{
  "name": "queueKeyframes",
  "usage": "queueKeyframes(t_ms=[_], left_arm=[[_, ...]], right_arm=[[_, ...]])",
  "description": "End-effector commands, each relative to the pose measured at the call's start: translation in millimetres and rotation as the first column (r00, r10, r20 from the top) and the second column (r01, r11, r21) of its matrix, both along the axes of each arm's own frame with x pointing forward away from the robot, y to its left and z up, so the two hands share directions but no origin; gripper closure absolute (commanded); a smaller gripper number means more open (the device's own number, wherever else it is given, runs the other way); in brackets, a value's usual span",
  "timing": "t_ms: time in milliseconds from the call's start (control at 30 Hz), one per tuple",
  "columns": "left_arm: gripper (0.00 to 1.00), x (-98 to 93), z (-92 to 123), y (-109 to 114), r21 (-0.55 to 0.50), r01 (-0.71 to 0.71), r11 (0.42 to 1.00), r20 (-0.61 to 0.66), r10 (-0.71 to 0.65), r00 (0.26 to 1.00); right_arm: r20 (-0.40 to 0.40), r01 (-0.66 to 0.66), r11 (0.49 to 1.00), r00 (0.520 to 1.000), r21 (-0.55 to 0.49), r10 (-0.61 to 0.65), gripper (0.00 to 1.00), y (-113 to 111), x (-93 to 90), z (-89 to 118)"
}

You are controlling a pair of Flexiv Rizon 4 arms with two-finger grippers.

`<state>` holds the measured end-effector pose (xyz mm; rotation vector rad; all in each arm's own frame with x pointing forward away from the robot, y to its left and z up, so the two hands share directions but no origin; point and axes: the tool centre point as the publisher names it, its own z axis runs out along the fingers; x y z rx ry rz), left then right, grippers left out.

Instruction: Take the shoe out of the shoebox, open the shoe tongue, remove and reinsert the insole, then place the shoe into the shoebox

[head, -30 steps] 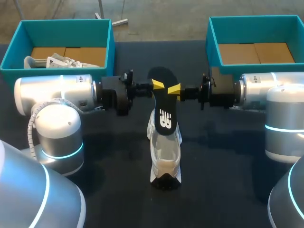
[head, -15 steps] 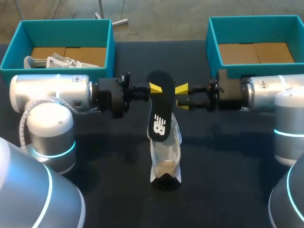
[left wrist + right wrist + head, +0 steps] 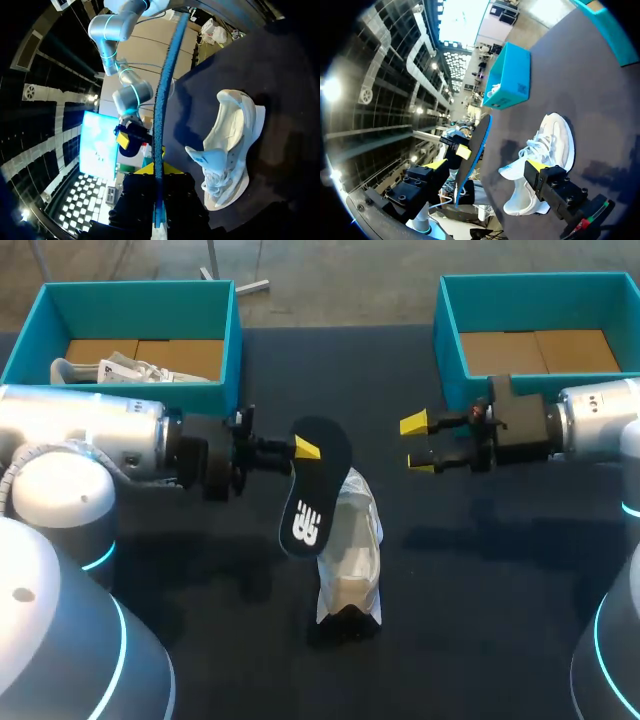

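My left gripper point(image 3: 304, 449) pinched the flat black insole point(image 3: 312, 495) aloft, just above the white mesh sneaker point(image 3: 350, 558) on the dark table point(image 3: 480, 570). My right gripper point(image 3: 418, 444) hung apart, fingers spread.

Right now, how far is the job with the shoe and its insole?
Done: the shoe stands on the table, outside the shoeboxes, and its insole is out. In hand: the left gripper holds the insole in the air above the shoe; the right gripper is open, apart from it. Left: reinsert the insole, then box the shoe.
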<state>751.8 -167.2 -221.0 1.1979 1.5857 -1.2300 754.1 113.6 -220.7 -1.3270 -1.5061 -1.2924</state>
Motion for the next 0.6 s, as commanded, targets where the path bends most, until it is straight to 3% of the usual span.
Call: queueKeyframes(t_ms=[33, 233, 400, 600], left_arm=[[1.00, -1.6, 2, 3, 0.005, 0.001, 1.000, -0.001, -0.001, 1.000], [1.00, -1.6, 2, 3, 0.005, 0.001, 1.000, -0.001, -0.001, 1.000], [1.00, -13.6, 11, 2, -0.002, 0.052, 0.999, -0.031, -0.052, 0.998], [1.00, -35.1, 15, 3, 0.005, 0.084, 0.996, -0.092, -0.083, 0.992]], right_arm=[[-0.001, 0.003, 1.000, 1.000, -0.005, -0.003, 0.00, 0, -2.1, 1], [-0.001, 0.003, 1.000, 1.000, -0.005, -0.003, 0.00, 0, -2.1, 1], [0.148, -0.006, 0.990, 0.989, -0.139, 0.027, 0.00, -12, -7.5, 10], [0.310, -0.009, 0.970, 0.947, -0.243, 0.086, 0.00, -39, -25.0, 0]])
